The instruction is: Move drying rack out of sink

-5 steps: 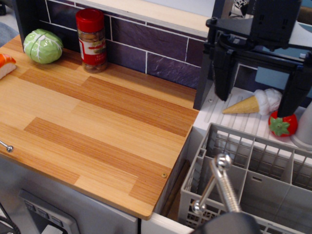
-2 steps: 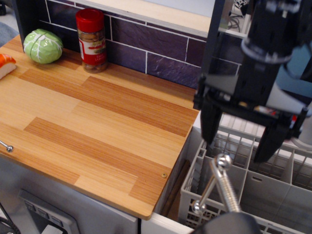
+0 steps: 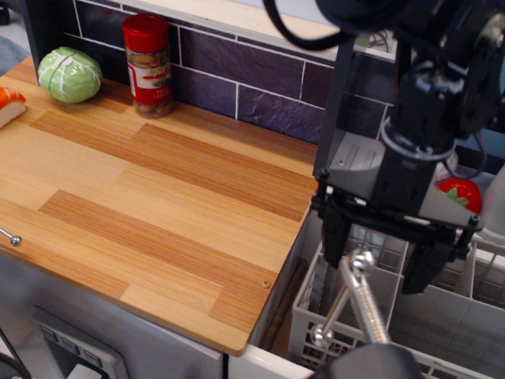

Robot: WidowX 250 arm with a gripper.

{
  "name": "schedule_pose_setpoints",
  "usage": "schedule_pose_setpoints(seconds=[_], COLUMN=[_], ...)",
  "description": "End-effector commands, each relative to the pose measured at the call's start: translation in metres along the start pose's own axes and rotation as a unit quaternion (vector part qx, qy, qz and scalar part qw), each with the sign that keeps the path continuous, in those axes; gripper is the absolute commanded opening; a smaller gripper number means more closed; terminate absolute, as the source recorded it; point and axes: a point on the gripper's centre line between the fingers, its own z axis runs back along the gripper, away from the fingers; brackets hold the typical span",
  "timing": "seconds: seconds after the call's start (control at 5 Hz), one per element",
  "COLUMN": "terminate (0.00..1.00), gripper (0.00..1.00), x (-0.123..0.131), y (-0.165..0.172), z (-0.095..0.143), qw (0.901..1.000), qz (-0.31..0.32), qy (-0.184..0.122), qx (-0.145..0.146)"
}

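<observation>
Pincer [image 3: 377,260] lower, straddling drying rack [image 3: 442,316] wall

The drying rack [image 3: 442,316] is a light-grey plastic basket with lattice walls and inner dividers that split it into compartments. It sits upright at the right of the scene, down inside the sink [image 3: 286,304], its left wall just beside the wooden worktop's edge. The sink shows only as a narrow dark gap with a brown bottom to the rack's left.
</observation>
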Motion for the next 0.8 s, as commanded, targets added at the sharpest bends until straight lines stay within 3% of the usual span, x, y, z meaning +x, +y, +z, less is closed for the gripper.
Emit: schedule_pose_setpoints(seconds=[0.0,0.2,0.6], terminate=[0.0,0.0,0.0], gripper=[1.0,1.0,1.0], x=[0.001,-0.002,0.005], y=[-0.011,-0.018,-0.025], z=[-0.018,-0.035,-0.063], qw=[0.9998,0.9993,0.9991], qz=[0.014,0.015,0.035], qy=[-0.001,0.01,0.022], qx=[-0.014,-0.033,-0.011])
